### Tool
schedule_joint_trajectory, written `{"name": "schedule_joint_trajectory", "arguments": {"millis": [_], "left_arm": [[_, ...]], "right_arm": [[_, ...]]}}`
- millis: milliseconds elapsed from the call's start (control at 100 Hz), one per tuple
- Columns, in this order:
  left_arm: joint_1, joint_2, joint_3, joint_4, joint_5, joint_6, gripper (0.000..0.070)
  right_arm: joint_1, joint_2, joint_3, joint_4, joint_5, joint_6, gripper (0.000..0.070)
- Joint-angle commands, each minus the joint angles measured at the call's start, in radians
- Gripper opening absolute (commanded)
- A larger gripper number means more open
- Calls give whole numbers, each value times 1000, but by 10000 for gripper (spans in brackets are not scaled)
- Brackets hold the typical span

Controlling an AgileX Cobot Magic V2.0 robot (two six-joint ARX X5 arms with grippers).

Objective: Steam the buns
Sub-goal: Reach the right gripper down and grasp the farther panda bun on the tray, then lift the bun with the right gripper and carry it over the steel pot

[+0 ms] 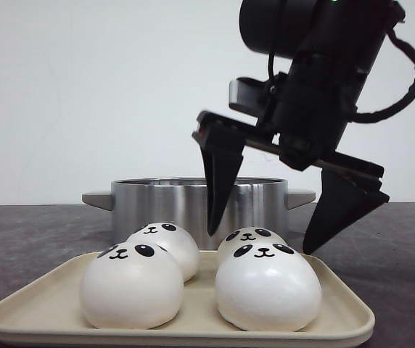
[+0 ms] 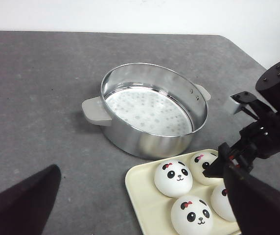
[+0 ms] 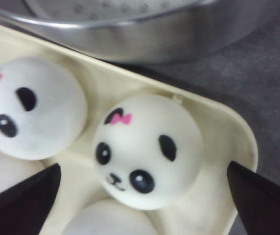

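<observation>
Partly hidden rear buns (image 1: 249,236), right end effector (image 1: 273,212) spread above them, left end effector (image 2: 145,205) spread too

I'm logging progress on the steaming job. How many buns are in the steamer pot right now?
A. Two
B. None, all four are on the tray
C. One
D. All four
B: the left wrist view shows the steamer pot with only its perforated floor inside, while all four buns sit on the tray, the open right tool above them.
</observation>
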Motion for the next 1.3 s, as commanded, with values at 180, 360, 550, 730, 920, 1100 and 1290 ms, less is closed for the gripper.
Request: {"name": "schedule_joint_trajectory", "arguments": {"millis": [180,360,550,730,920,1100,1290], "left_arm": [[-13,2,15,11,-24,-1,673],[-13,2,15,11,-24,-1,674],[-18,2,15,11,-24,-1,674],[-20,2,15,11,-25,-1,673],[-20,2,15,11,-27,-1,673],[-20,2,15,11,-28,-1,673],[-20,2,15,12,-48,-1,673]], "right_arm": [[11,72,22,15,27,12,605],[11,91,22,55,27,13,603],[11,93,22,61,52,13,476],[11,128,22,34,34,13,275],[27,134,30,20,67,-10,0],[39,53,114,-48,88,-27,0],[92,-76,274,-198,67,-95,0]]}}
